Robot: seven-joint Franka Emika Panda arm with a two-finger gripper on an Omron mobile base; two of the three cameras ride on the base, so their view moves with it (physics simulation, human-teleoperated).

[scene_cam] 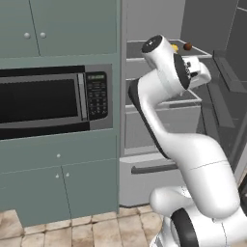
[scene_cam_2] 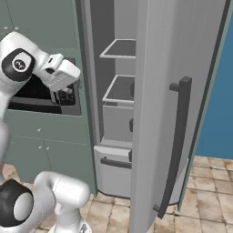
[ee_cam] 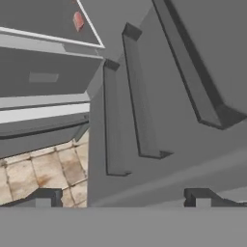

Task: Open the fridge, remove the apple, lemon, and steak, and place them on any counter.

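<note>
Looking into the fridge (scene_cam: 159,120) with its door (scene_cam_2: 159,113) swung wide, I have the arm raised in front of the opening and the jaws spread to their full width, holding nothing; in the hand view the two finger tips sit at the bottom edge, well apart, with only the door's inner bins between them.

The lemon (scene_cam: 174,48) and the apple (scene_cam: 187,46) sit near each other on the upper shelf, toward its right side, the lemon partly behind my own wrist in the left base view. The steak (ee_cam: 78,21) shows in the hand view as a small pinkish-red slab lying flat on a shelf.

I judge the apple to be firm, smooth and rounded, so I would close across its widest part, low enough that it does not squirt upward. The lemon should be slightly softer with a grippier skin; taking it across the short axis of the oval looks safest, since the long axis would let it roll. Both are probably light.

The steak worries me most: likely limp, slick and thin. I would approach from above, close on its narrower width near the middle, and expect the ends to sag. Pinching too near an edge could let it slide out.
</note>
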